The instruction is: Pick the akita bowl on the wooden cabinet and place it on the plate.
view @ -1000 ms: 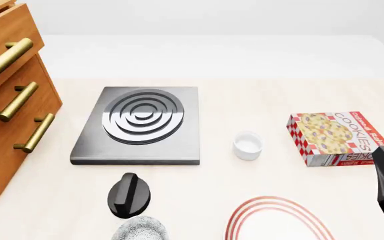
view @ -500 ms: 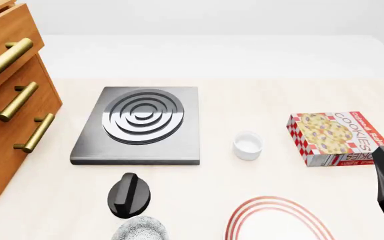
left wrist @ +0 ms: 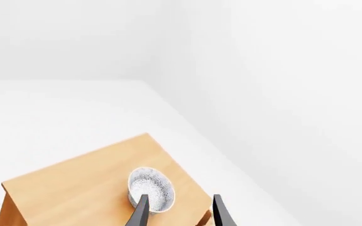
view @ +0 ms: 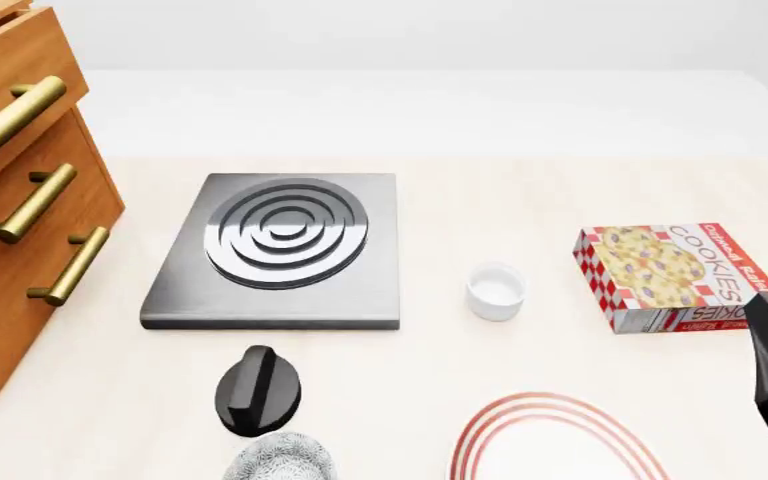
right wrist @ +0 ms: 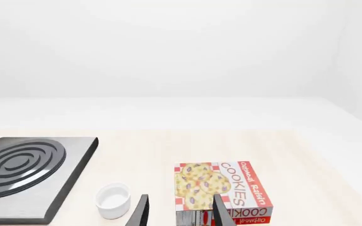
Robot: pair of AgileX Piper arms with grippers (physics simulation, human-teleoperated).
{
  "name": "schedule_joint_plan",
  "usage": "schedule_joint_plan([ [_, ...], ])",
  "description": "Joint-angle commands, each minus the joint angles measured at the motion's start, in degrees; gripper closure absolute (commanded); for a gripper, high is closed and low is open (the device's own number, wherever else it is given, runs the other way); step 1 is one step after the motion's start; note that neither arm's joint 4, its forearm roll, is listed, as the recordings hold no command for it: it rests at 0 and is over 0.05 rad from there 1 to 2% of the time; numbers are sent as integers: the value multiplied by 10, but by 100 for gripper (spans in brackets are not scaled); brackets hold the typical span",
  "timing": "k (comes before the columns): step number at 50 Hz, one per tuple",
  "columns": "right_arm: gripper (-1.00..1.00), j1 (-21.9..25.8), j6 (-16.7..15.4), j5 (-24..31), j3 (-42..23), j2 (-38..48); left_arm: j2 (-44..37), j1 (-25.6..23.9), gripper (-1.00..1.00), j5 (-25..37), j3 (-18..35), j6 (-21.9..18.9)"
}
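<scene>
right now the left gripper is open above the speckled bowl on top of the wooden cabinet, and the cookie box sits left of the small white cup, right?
Not quite. In the front view the cookie box sits to the right of the small white cup, not left. The rest holds: the left wrist view shows the left gripper open above the speckled bowl on the wooden cabinet.

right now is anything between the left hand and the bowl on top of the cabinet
Nothing visible. In the left wrist view the akita bowl sits alone on the wooden cabinet top, and the open left hand is just short of it, with one finger overlapping its near rim. Whether it touches is unclear.
</scene>
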State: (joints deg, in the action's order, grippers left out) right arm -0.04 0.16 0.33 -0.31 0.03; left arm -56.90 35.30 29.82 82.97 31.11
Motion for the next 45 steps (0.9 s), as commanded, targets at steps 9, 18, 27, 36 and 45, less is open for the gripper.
schedule_joint_plan([
  [9, -100, 0, 0, 0, 0, 0, -25, 46, -100, -28, -14, 3],
  [18, -100, 0, 0, 0, 0, 0, -41, 63, -100, -42, -19, 8],
  [27, -100, 0, 0, 0, 0, 0, -49, 72, -100, -57, -39, 6],
  [36, -100, 0, 0, 0, 0, 0, -53, 73, -100, -74, -73, 2],
  [45, -100, 0, 0, 0, 0, 0, -58, 68, -100, -79, -88, -5],
])
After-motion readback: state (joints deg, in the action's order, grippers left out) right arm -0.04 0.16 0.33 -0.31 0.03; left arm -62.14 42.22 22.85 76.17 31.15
